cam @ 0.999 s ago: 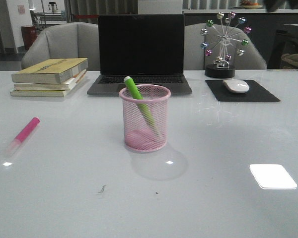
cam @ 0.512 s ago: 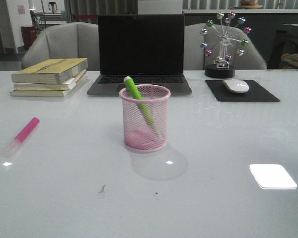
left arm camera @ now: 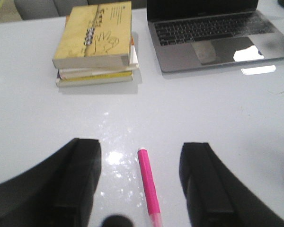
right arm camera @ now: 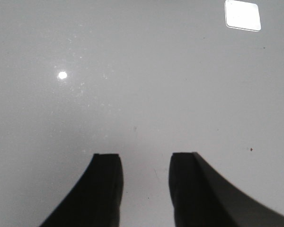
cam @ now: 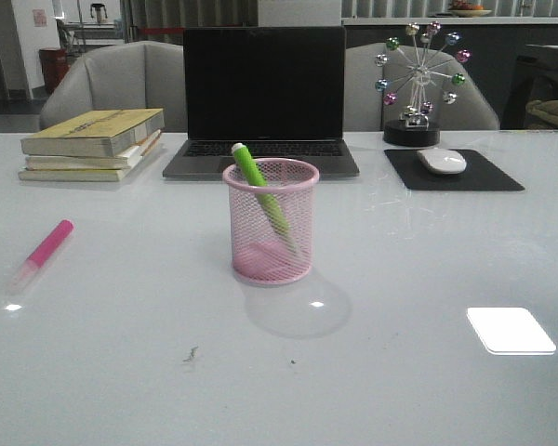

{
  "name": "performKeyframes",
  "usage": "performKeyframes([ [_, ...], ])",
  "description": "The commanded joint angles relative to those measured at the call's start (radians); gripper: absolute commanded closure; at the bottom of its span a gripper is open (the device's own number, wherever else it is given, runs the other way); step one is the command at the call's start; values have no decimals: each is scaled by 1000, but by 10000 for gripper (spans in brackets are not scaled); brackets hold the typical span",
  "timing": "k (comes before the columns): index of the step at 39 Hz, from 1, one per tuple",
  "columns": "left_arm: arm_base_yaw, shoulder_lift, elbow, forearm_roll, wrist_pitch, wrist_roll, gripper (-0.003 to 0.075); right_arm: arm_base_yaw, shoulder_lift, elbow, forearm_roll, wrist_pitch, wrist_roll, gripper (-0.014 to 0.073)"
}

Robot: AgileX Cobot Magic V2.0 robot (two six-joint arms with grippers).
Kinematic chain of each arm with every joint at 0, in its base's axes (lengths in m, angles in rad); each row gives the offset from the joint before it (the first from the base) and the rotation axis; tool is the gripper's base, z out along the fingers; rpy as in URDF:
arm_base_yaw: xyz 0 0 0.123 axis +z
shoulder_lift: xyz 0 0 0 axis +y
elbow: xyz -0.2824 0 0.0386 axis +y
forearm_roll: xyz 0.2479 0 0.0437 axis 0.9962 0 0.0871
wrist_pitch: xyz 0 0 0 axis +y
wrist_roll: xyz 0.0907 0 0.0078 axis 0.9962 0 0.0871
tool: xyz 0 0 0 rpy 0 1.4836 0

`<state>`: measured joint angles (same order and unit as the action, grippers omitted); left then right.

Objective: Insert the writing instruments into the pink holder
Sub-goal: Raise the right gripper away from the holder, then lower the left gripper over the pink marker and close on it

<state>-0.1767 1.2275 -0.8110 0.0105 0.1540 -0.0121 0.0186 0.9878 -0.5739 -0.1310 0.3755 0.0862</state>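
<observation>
A pink holder [cam: 271,221] stands upright near the middle of a glossy white table [cam: 428,390]. A green highlighter [cam: 263,197] leans inside it, its top tilted toward 11 o'clock and sticking out above the rim. A pink highlighter [cam: 41,255] lies flat on the table well apart from the holder, at about 9 o'clock from it, with its pale cap end nearer the camera. Beyond the holder, at 12 o'clock, sits an open laptop [cam: 264,98] with a dark screen. A stack of books [cam: 94,143] lies at 10 o'clock, and a white mouse [cam: 443,161] rests on a black mouse pad [cam: 488,177] at 2 o'clock, with a ferris-wheel ornament [cam: 418,82] behind it. In the left wrist view, the left gripper [left arm camera: 142,184] hangs above the table with its fingers [left arm camera: 78,184] spread wide, the pink highlighter lying between them, untouched. In the right wrist view, the right gripper [right arm camera: 146,189] has its fingers [right arm camera: 106,189] parted over bare table, holding nothing.
</observation>
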Motion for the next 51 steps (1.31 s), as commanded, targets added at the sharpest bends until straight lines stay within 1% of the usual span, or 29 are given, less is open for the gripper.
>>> performKeyframes([
  [1,-6,43,-122,-38,41,-14,283,-7,-21,-28,-15,-49,-8,218],
  [20,-6,416,-645,-69,618,-14,283,-7,-21,-28,-15,-22,-8,218],
  [26,-6,529,-767,-69,754,-42,283,-7,-21,-28,-17,-22,-8,218],
  [30,-4,593,-827,-69,810,-86,294,-7,-21,-28,-18,-22,-8,218],
  [34,-4,644,-862,-69,847,-87,318,-7,-21,-28,-24,-22,-8,218],
  [36,-4,666,-871,-69,857,-87,318,-7,-21,-28,-28,-22,-8,218],
  [43,-4,724,-872,-69,879,-87,316,-7,-21,-28,-44,-22,-8,218],
  [51,-4,774,-875,-69,870,-87,313,-7,-21,-28,-57,-21,-8,218],
])
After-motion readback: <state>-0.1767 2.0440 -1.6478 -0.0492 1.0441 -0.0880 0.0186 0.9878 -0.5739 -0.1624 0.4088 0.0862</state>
